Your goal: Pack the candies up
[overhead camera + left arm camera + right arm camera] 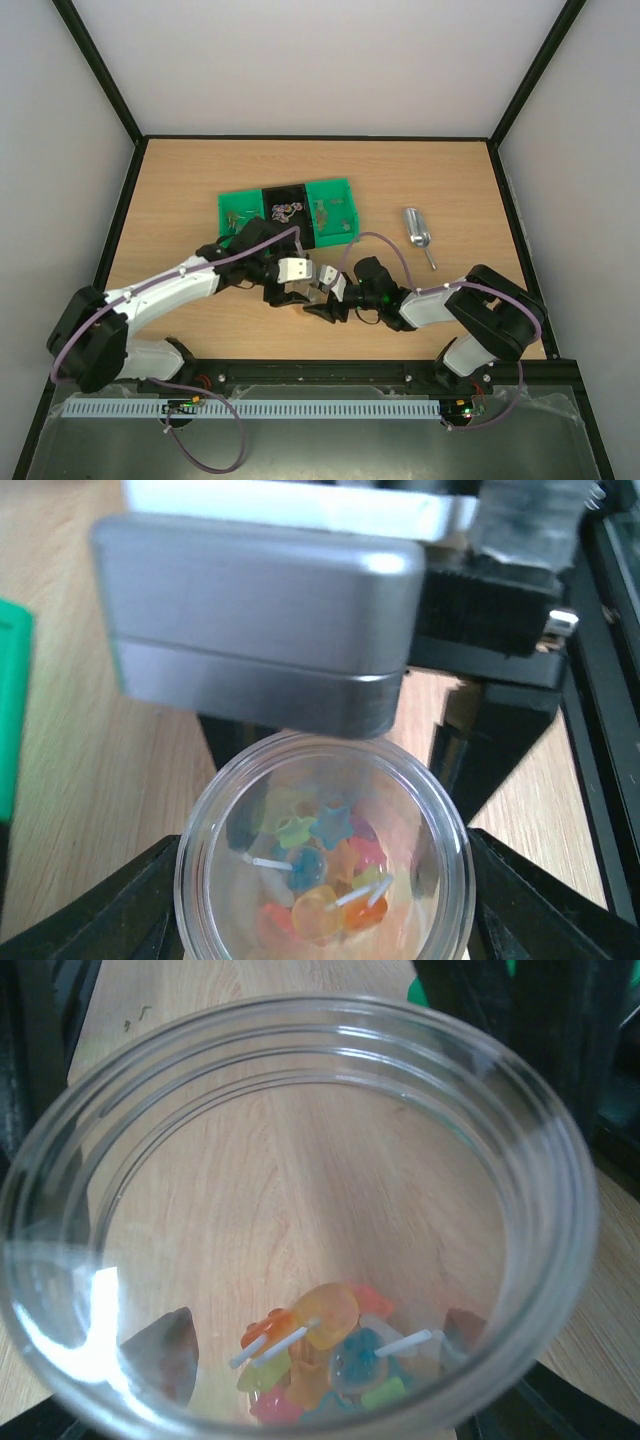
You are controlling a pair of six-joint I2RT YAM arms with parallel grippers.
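A clear open jar (318, 289) sits between my two grippers near the table's middle. It holds small coloured candies (325, 865), some on white sticks, in orange, yellow, blue, green and pink. My left gripper (322, 905) is shut on the jar (320, 850), with a black finger (110, 910) on each side. My right gripper (300, 1425) reaches in from the opposite side, its fingers at either side of the jar (300, 1110), and looks down on the candies (335, 1355). More candies (285, 210) lie in the green tray (232, 212). In the top view the left gripper (298, 288) and right gripper (328, 300) meet.
A metal scoop (418, 232) lies on the table to the right of the tray, handle toward me. The right gripper's grey housing (260, 620) hangs close above the jar in the left wrist view. The black frame rail (320, 370) runs along the near edge.
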